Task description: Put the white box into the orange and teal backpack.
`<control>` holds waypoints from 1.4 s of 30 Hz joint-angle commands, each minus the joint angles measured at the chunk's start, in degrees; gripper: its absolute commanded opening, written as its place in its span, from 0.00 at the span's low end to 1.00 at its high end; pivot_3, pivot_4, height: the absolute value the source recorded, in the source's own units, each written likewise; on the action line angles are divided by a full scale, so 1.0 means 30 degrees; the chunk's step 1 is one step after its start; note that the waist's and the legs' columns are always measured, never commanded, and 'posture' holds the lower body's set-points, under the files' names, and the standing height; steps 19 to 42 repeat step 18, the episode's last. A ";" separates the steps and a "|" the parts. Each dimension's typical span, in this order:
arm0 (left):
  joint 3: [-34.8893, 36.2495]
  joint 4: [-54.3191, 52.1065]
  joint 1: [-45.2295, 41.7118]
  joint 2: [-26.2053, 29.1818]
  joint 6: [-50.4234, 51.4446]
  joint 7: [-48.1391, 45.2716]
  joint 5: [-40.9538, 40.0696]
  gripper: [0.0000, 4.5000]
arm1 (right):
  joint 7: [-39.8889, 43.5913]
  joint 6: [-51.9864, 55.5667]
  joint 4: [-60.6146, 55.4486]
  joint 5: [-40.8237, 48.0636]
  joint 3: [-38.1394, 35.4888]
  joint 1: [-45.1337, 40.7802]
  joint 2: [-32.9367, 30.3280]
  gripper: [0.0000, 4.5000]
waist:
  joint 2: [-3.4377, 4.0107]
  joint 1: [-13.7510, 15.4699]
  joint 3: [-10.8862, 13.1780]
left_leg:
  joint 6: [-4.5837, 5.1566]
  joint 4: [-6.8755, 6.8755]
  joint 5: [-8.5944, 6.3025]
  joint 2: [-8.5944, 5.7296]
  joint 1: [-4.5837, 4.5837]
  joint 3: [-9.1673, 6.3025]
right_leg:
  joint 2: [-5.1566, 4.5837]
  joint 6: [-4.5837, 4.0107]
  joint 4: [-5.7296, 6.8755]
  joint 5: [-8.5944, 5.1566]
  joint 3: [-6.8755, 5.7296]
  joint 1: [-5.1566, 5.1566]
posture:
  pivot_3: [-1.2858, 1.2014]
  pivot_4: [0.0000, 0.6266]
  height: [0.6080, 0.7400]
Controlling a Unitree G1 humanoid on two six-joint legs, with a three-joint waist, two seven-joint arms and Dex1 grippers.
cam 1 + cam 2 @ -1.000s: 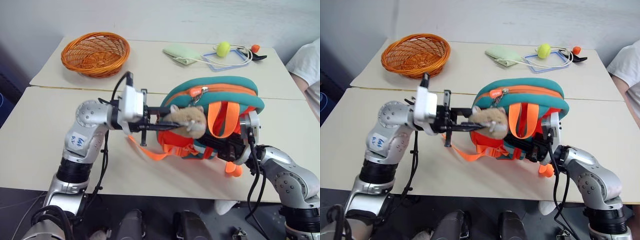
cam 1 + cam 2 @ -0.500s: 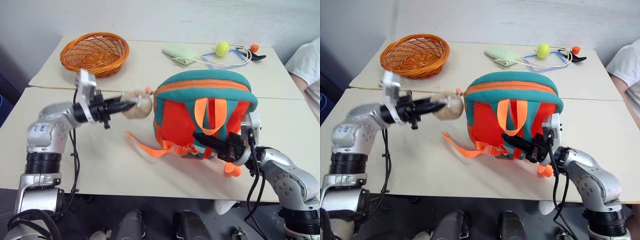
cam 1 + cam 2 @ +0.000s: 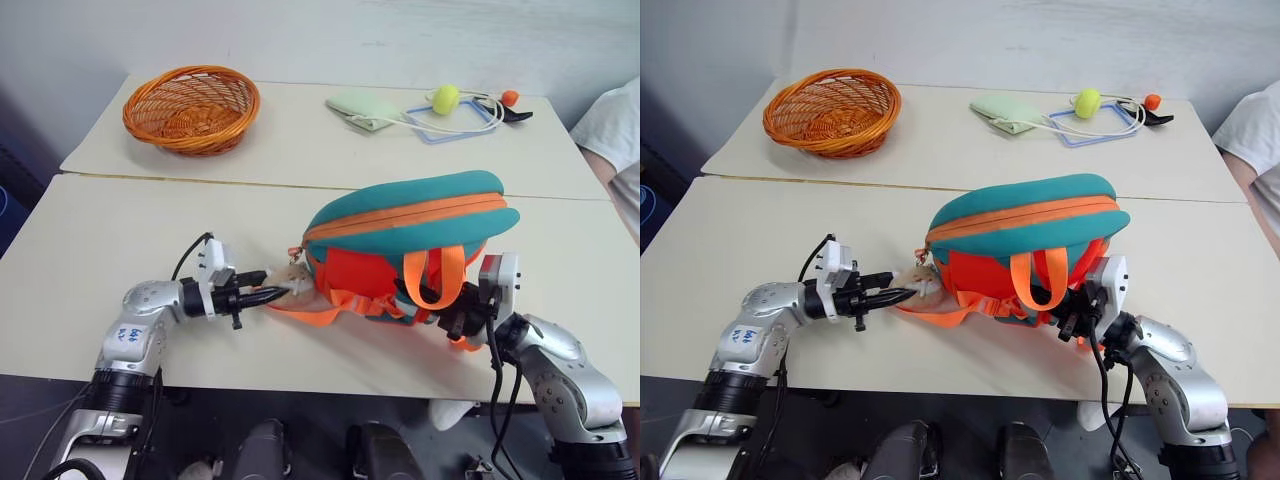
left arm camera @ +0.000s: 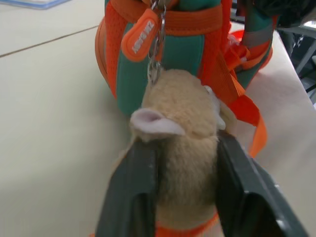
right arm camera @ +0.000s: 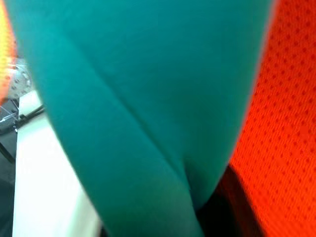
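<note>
The orange and teal backpack [image 3: 400, 215] lies tipped on the near table, teal top upward, with its orange straps [image 3: 435, 280] hanging at the front. Its beige plush hamster [image 4: 180, 128] hangs from the zipper chain at the backpack's left end. My left gripper [image 3: 268, 294] reaches in low from the left, and both fingers press the hamster's sides. My right gripper [image 3: 1072, 318] is pushed in among the straps at the backpack's right underside. Teal fabric and orange mesh sit right against the right wrist camera. The white box is out of view.
On the far table stand an orange wicker basket [image 3: 190, 105], a pale green cloth [image 3: 362, 108], a yellow-green ball [image 3: 446, 97], a blue wire frame [image 3: 452, 122] and a black and orange tool [image 3: 512, 106]. A person's white sleeve [image 3: 610, 125] shows at the right edge.
The backpack was already on the table and has tilted and shifted a little. My left gripper swung left and sank to the tabletop, keeping the hamster.
</note>
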 commanded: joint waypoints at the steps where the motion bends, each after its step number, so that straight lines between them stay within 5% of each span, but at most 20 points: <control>1: 0.1224 -0.0551 0.0514 0.1338 -0.0329 0.0012 0.0394 0.61 | 0.0545 -0.0614 -0.1013 0.0382 -0.1842 0.0352 -0.1119 0.44 | 0.0015 0.0017 0.0009 | -0.0001 -0.0005 0.0000 0.0001 -0.0001 0.0000 | 0.0000 -0.0001 -0.0001 0.0000 -0.0001 -0.0002 | 0.52 0.24 1.00; 6: 0.3483 -0.0577 0.2118 0.2955 -0.2115 0.0452 0.0581 0.97 | 0.3404 0.0369 -0.0690 0.1832 -0.6746 0.3479 -0.4917 0.84 | 0.0030 0.0097 0.0019 | 0.0011 -0.0096 -0.0013 -0.0017 -0.0006 0.0001 | -0.0028 -0.0003 -0.0029 -0.0002 -0.0008 0.0000 | 0.52 0.24 1.00; 8: 0.4400 -0.0654 0.2704 0.3168 -0.2557 0.0717 0.0423 1.00 | 0.5057 -0.0363 0.1325 0.1289 -0.8494 0.4666 -0.6193 0.99 | 0.0028 0.0180 0.0018 | 0.0016 -0.0128 -0.0015 -0.0025 -0.0007 -0.0021 | -0.0034 -0.0003 -0.0095 -0.0001 -0.0047 0.0021 | 0.52 0.24 1.00; 13: 0.5465 -0.0396 0.4283 0.3272 -0.4124 0.1103 0.1082 1.00 | 0.6939 -0.5819 0.8421 -0.2564 -0.8872 0.4014 -0.7845 0.99 | 0.0025 0.0036 0.0017 | 0.0065 -0.0133 -0.0020 -0.0054 0.0037 -0.0009 | -0.0069 0.0002 -0.0189 0.0001 -0.0059 0.0083 | 0.52 0.24 1.00; 18: 0.5923 -0.1182 0.5744 0.3067 -0.4135 0.1838 0.1028 1.00 | 0.6388 -0.7735 1.0737 -0.3557 -0.8021 0.1626 -0.7437 0.99 | 0.0043 -0.0277 0.0023 | 0.0020 -0.0272 0.0012 -0.0026 0.0215 0.0139 | -0.0100 -0.0005 -0.0128 -0.0003 -0.0053 0.0087 | 0.52 0.24 1.00; 42: 0.5923 -0.1182 0.5744 0.3067 -0.4135 0.1838 0.1028 1.00 | 0.6388 -0.7735 1.0737 -0.3557 -0.8021 0.1626 -0.7437 0.99 | 0.0043 -0.0277 0.0023 | 0.0020 -0.0272 0.0012 -0.0026 0.0215 0.0139 | -0.0100 -0.0005 -0.0128 -0.0003 -0.0053 0.0087 | 0.52 0.24 1.00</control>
